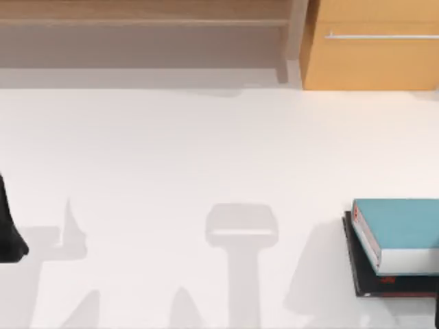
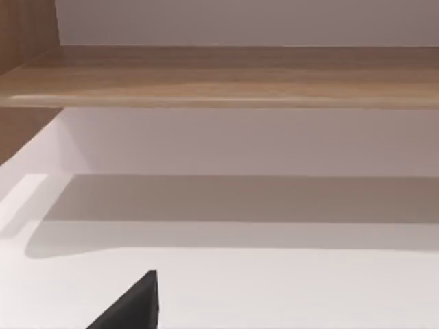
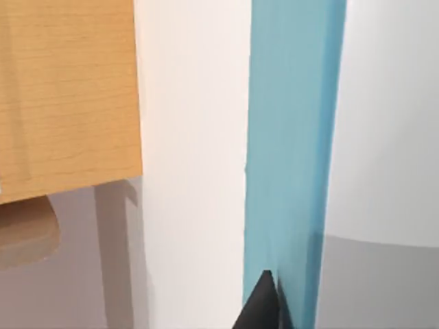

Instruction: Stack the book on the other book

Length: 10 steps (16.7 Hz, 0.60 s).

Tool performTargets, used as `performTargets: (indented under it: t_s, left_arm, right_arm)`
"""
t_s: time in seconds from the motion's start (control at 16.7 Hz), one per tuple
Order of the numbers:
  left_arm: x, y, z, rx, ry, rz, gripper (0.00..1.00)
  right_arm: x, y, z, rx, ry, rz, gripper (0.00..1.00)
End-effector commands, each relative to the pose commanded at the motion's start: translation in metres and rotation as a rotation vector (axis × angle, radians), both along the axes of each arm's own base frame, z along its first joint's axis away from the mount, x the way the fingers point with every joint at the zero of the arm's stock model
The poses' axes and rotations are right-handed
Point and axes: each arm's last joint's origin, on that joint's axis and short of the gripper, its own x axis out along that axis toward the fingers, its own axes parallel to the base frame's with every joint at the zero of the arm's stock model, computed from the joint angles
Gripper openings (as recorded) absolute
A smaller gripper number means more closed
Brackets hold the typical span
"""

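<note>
Teal book [image 1: 405, 226] is over the black book [image 1: 384, 281] at the tabletop's [image 1: 206, 151] right edge, near the front, but the stacking is not done; the right arm is still at work on it. In the right wrist view a dark tip of the right tool [image 3: 260, 305] sits just beside the teal cover; released or clenched, I cannot tell. The left arm [image 1: 10, 233] is parked at the left edge. Farther back stand a wooden shelf [image 1: 137, 20] and a cabinet [image 1: 370, 62]; I cannot tell their contents.
</note>
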Motion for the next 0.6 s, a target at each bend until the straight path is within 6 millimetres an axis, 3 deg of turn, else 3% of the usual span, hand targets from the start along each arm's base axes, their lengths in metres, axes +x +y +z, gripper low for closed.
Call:
performTargets:
  t_s: [0.6]
  left_arm:
    - [0.0, 0.0, 0.0, 0.0, 0.0, 0.0, 1.0]
  right_arm:
    - [0.004, -0.0001, -0.0021, 0.0, 0.001, 0.0, 0.0]
